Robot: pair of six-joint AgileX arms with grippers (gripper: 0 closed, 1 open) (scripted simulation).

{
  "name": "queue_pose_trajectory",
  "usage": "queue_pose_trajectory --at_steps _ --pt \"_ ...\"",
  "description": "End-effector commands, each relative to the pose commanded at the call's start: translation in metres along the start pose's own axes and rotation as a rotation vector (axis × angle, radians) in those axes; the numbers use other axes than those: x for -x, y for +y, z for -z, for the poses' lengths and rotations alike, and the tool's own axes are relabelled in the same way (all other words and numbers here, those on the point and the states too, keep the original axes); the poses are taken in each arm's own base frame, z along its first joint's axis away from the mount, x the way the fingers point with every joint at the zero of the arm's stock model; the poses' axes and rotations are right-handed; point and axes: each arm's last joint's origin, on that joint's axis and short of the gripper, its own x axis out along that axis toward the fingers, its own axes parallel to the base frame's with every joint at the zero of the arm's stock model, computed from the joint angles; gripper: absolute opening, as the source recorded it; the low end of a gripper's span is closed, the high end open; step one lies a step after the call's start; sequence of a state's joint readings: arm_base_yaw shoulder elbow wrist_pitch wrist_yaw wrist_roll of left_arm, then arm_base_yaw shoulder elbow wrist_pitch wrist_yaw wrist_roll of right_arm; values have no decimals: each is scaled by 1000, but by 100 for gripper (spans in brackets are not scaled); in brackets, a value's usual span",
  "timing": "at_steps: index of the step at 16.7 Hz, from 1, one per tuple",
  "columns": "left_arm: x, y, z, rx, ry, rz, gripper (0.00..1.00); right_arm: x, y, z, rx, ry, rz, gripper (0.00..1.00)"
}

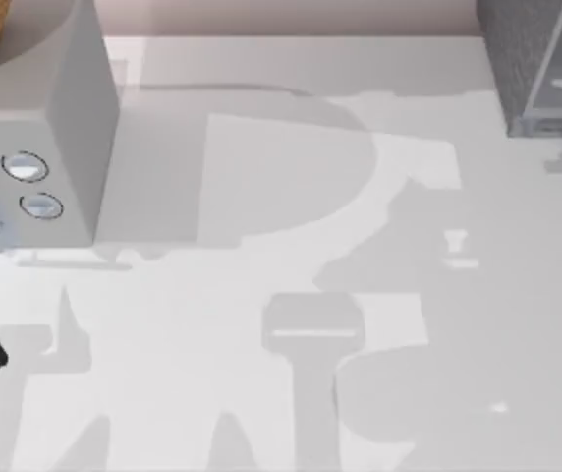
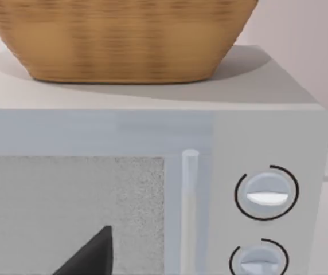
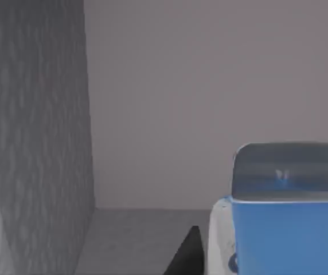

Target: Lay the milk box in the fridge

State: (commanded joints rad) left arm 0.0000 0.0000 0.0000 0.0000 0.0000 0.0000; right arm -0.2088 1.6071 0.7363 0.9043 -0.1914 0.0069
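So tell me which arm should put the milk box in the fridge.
Right, probably. Its wrist view has the milk box at the lower right, beside the fridge wall. The left arm faces the dial box under the basket, at the table's far left.

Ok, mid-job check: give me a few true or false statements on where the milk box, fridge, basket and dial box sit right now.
1. A woven basket sits on top of the light grey dial box. True.
2. The fridge stands at the table's far left. False: it is at the far right; the dial box stands at the left.
3. The milk box shows close up in the right wrist view, beside a dark speckled wall. True.
4. The dial box has three dials. False: two, one above the other.
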Motion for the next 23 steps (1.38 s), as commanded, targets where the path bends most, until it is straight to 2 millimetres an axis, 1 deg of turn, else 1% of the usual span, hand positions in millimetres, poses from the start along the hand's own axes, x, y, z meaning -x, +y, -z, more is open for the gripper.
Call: queue_pose_trajectory --at_steps 2,4,6,7,9,14,15,17,20,23 --pt "0 0 0 0 0 0 100 -28 -13 32 -7 22 -1 0" --pt "0 0 0 0 0 0 100 -47 -24 62 -13 34 -1 0" --pt "0 0 0 0 0 0 100 -60 -32 87 -16 37 -2 0" --pt "0 0 0 0 0 0 100 -64 -35 96 -17 35 -2 0" --pt "0 0 0 0 0 0 100 -69 -39 107 -17 31 -2 0" --pt "0 0 0 0 0 0 100 -70 -40 110 -17 30 -2 0" --pt "0 0 0 0 0 0 100 -70 -38 111 -20 36 -7 0" --pt "0 0 0 0 0 0 100 -73 -38 108 -20 26 -7 0" --pt "0 0 0 0 0 0 100 -87 -40 99 -13 -6 -7 0" --pt "0 0 0 0 0 0 100 -107 -42 99 -9 -5 -7 0"
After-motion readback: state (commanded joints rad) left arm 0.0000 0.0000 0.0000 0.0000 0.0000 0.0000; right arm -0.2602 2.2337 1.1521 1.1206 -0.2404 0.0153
